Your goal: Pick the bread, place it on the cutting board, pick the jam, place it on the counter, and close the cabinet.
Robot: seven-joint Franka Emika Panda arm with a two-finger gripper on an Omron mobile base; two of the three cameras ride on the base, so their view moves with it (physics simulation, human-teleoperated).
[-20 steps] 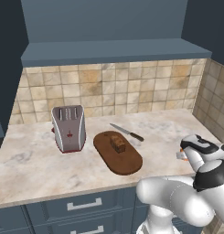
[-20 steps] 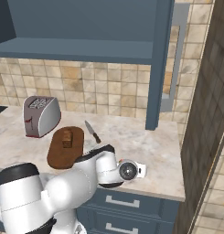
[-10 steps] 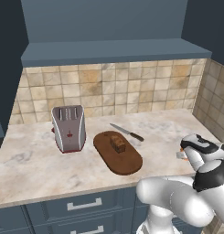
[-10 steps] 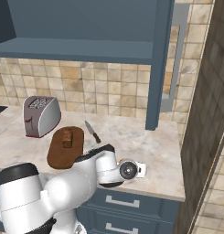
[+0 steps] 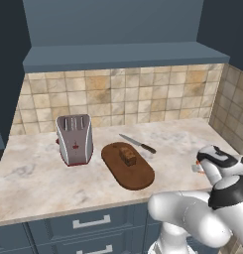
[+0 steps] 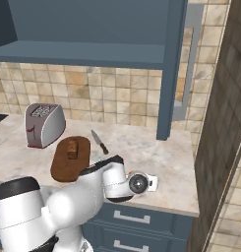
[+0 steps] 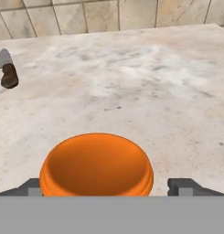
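- The gripper (image 7: 106,186) is spread wide over the orange jam (image 7: 96,164); its fingertips (image 7: 184,186) stand clear of the lid.
- The jam rests on the beige counter (image 7: 145,91).
- The bread (image 5: 127,155) lies on the cutting board (image 5: 135,173).

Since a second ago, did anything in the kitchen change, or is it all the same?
Hardly anything visibly moved. The pincer is low at the right end of the counter, and its fingertips now stand open on either side of the jam, so the jar looks let go and set down. The bread stayed on the cutting board, the toaster and knife stayed put, and the cabinet door is still open.
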